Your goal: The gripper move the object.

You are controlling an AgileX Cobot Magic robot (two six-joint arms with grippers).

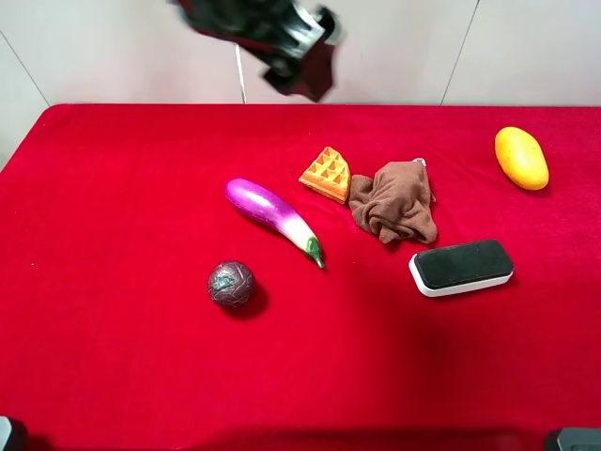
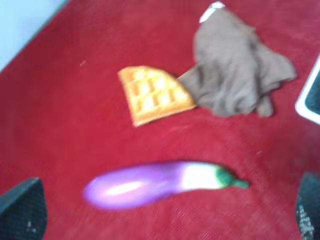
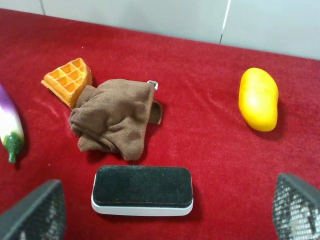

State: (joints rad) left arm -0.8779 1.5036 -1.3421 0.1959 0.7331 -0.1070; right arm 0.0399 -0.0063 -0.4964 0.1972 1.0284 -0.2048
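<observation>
- Red cloth (image 1: pixel 113 357) is spread over the table; eggplant (image 1: pixel 272 214) lies mid-table beside waffle (image 1: pixel 326 174).
- Eggplant's long axis runs diagonally, green stem toward the near right, purple end far left.
- Left arm (image 1: pixel 272 38) is held high over the far edge.
- Left gripper (image 2: pixel 165 220) is spread wide above eggplant, nothing held.
- Right gripper (image 3: pixel 165 220) is spread wide over eraser (image 3: pixel 142 190), empty.

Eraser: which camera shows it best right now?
Right wrist view: the eraser lies whole and sharp between the open fingers. The exterior high view shows it whole too, but smaller, below the cloth. The left wrist view catches only its blurred white corner at the frame edge.
</observation>
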